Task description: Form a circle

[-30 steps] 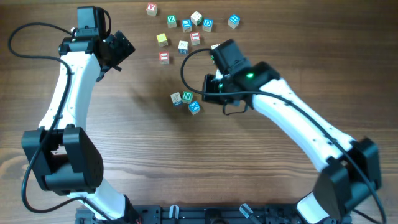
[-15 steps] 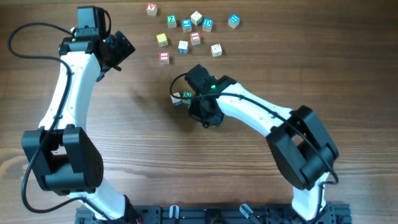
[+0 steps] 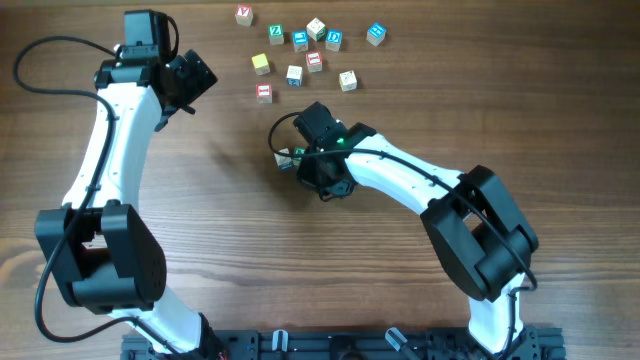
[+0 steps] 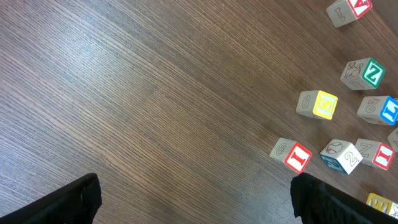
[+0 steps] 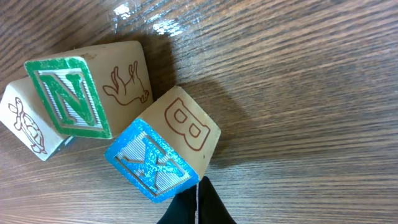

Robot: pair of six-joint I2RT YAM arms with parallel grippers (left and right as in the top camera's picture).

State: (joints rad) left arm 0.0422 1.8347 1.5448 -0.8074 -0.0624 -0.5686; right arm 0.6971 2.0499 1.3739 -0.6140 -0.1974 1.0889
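Tips of our right pincer (image 5: 198,202) are pressed together, right at the corner of the blue X cube (image 5: 152,165). The green N cube (image 5: 68,96) and turtle cube (image 5: 28,127) huddle just beyond it, up-left. That's our cube cluster (image 3: 291,157) so far. Left pincer (image 4: 196,202) is spread wide over the table (image 4: 155,93), with loose cubes (image 4: 298,155) off to its right.

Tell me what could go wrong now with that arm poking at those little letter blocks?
The shut right gripper sits at one corner of the blue X block; a push there may spin it rather than slide it. That block sits close against the green N block, so a shove could knock it and the turtle block apart.
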